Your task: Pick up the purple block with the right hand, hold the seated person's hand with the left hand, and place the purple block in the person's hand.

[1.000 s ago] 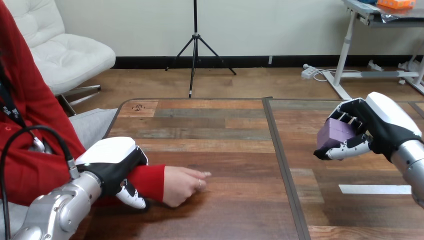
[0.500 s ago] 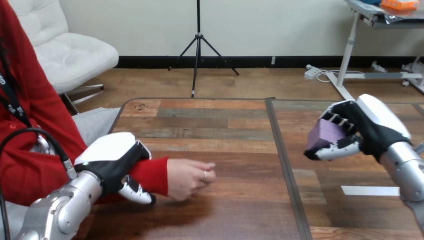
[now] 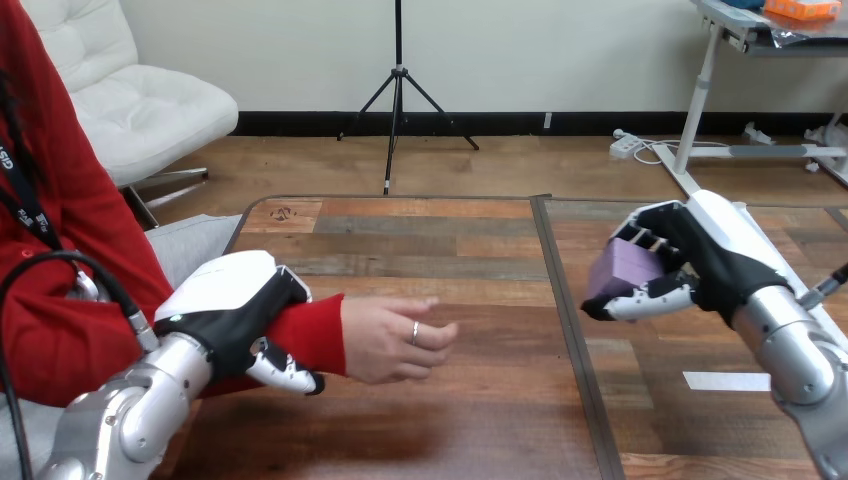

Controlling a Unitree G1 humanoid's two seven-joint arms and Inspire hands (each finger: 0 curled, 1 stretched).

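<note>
Purple block was held in the right hand, clear of the table. The hand was closed on it: the fingers curled over the block's top and the thumb ran along under its lower edge. Most of the block's near face showed between them. The right forearm entered from the lower right, with the hand's white back turned up and outward.

The left hand was closed round the person's wrist, which was covered by a red sleeve. The back of the hand lay over the top of the sleeve, and the thumb hooked up from beneath it. The remaining fingers were hidden behind the sleeve.

The person's hand projected from the left hand's grip toward the right hand. Its fingers were loosely bent and it held nothing. Whether it rested on the table or hung just above it could not be determined.

The block and the right hand stood well apart from the person's hand, with bare table and the table's dark centre seam between them.
</note>
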